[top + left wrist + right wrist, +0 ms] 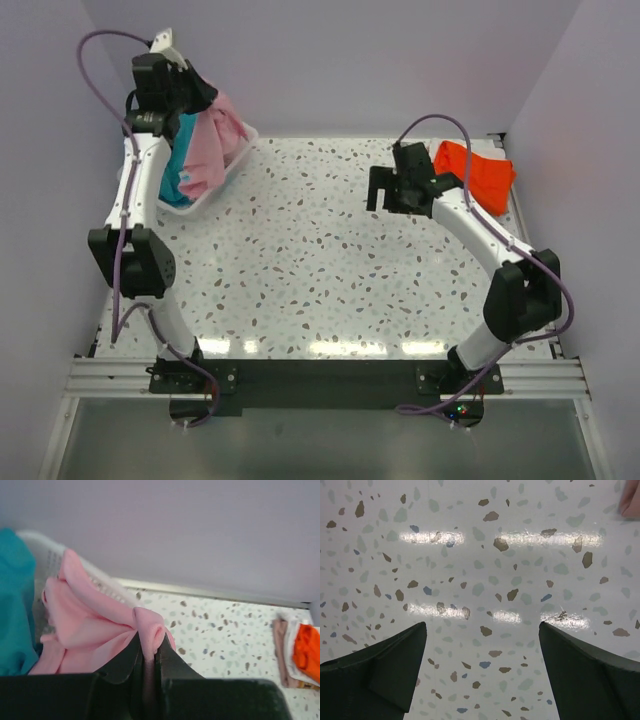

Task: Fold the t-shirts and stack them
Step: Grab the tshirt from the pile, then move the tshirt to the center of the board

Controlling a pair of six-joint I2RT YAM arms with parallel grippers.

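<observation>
**A:** Left pincer, quick?

**B:** Pressed together on a bunched fold of the pink t-shirt. A nub of cloth pokes out just past the tips. The rest hangs ahead of the pincer and to its left, trailing into the basket.

**A:** Teal t-shirt?

**B:** Further to that pincer's left, in the basket and touching the pink one.

**A:** Right pincer?

**B:** Spread wide with nothing between the fingers, only bare counter under it. In the top view the orange t-shirt is folded on a stack to its right, back behind the wrist. It's near but apart from the pincer.

**A:** How will the pink one handle?

**B:** My read is light, soft and fully limp. With no stiffness it'll droop and swing from this one pinch. It can't break, and plain cloth shouldn't slip much from a firm nip.

**A:** Is that a good hold?

**B:** It's fine for lifting, poor for folding. One bunched point leaves the shirt a wad. I'd want the free pincer on a second spot well away from the pinch, at a hem corner or a shoulder, so the cloth can be pulled flat. I can't tell which part is pinched now.

**A:** Risk?

**B:** The teal one touches it, so it could drag along. A thin fold could also creep out of the pinch.
</observation>
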